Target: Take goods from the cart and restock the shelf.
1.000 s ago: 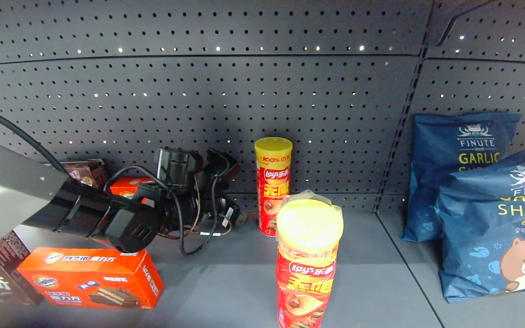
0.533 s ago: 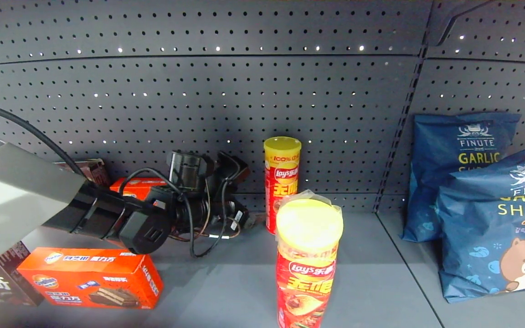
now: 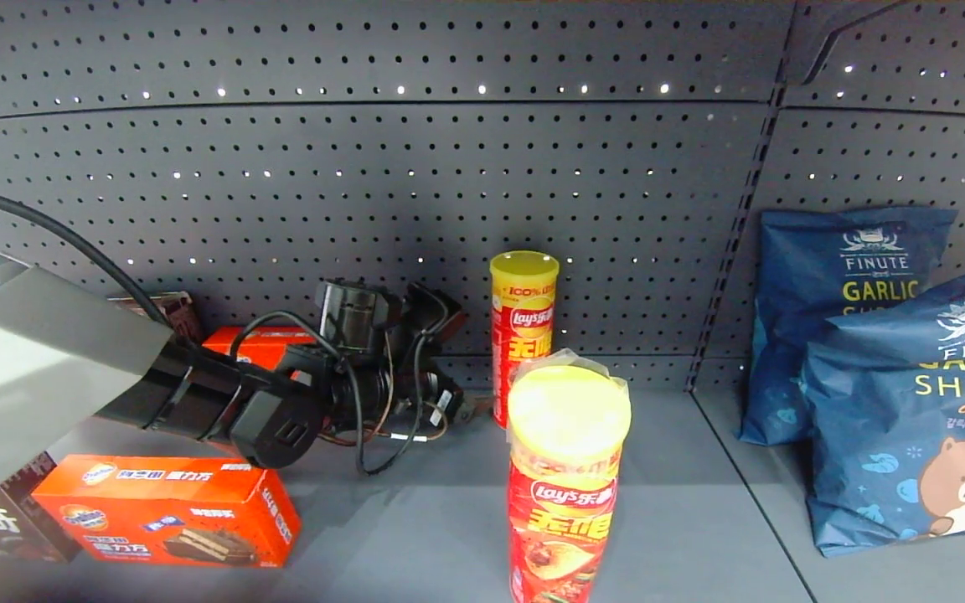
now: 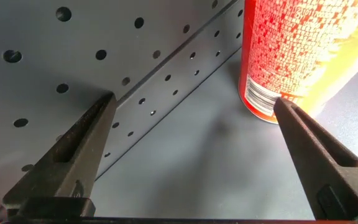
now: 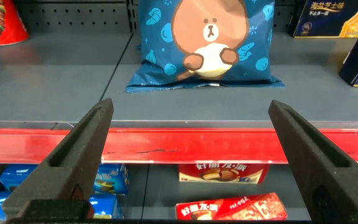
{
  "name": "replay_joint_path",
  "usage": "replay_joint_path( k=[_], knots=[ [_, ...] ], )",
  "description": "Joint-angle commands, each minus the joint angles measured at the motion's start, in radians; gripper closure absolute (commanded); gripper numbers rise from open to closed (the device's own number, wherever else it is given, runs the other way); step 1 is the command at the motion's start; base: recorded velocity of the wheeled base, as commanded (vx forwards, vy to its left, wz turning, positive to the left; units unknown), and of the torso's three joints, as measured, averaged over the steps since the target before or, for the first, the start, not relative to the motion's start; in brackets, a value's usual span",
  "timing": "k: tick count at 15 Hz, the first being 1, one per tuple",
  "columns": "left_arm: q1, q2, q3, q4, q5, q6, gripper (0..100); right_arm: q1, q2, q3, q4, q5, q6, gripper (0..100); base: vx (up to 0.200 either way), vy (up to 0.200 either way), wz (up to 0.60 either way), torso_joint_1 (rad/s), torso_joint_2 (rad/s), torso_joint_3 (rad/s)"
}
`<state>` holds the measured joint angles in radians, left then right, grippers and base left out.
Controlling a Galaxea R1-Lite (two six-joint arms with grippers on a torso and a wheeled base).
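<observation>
Rear chip can (image 3: 523, 335): upright on the shelf (image 3: 415, 519), close to the pegboard back panel (image 3: 365, 184). Yellow lid, red body.
Front chip can (image 3: 568, 477): upright, nearer the shelf's front edge, well apart from the rear one and slightly to its right.
Left hand (image 4: 193, 102): low over the shelf, to the left of the rear can, fingers spread wide, nothing between them. One fingertip lies right by the can's base (image 4: 272, 93); contact cannot be judged.
Right hand (image 5: 191, 106): fingers wide apart and empty, facing the same shelf with its red edge strip (image 5: 185, 146) and a blue bear-print bag (image 5: 207, 43).
Orange box (image 3: 164, 519) lies flat at the shelf's left. Blue chip bags (image 3: 910, 419) lean at the right.
</observation>
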<state>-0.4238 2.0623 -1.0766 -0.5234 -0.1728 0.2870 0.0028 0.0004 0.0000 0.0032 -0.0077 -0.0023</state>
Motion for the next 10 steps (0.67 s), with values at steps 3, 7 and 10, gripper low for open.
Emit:
replay_joint_path(
  k=[3,7,10],
  knots=[
    [0.027,-0.139,0.023,0.0,0.007,-0.003,0,0.0,0.0,0.0,0.0,0.0,-0.001,0,0.0,0.0,0.0,0.0,0.0,0.0],
    [0.08,-0.473,0.261,-0.001,0.006,-0.058,0,0.0,0.0,0.0,0.0,0.0,-0.001,0,0.0,0.0,0.0,0.0,0.0,0.0],
    [0.088,-0.623,0.369,0.0,0.007,-0.052,0,0.0,0.0,0.0,0.0,0.0,-0.001,0,0.0,0.0,0.0,0.0,0.0,0.0]
  ],
)
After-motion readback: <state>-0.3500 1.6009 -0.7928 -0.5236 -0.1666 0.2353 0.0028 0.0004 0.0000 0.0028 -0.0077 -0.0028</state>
